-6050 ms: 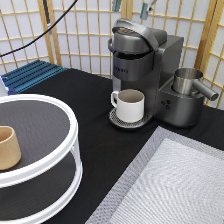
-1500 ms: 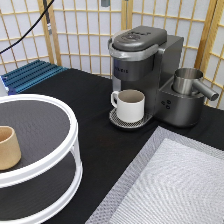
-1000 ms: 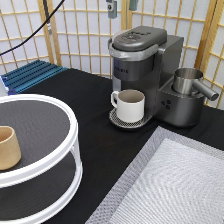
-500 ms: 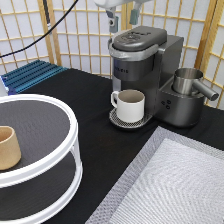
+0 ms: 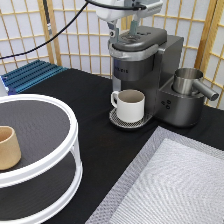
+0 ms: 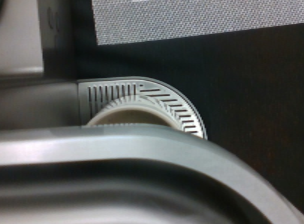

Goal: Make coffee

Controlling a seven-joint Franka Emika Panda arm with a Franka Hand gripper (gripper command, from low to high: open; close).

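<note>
- At about twelve o'clock in the exterior view, the gripper hung just above the lid of the coffee machine; one finger showed near the lid's left end and another further right, so the fingers stood apart with nothing seen between them. The hand above them was cut off by the exterior view's top edge.
- The machine's lid lay closed, and the coffee pod could not be made out in either view; whether it sat inside the machine could not be told.
- Below the machine's spout, near the centre of the exterior view, a white mug stood on the round drip tray, handle toward nine o'clock.
- At three o'clock from the mug, a steel cup with a handle sat on the machine's side.
- At about eight o'clock, a tan cup rested on the upper tier of a white round stand, both partly cropped by the frame.
- A grey mat lay at five o'clock.
- The wrist view showed the machine's lid close up, the mug's rim and slotted tray peeking past it.
</note>
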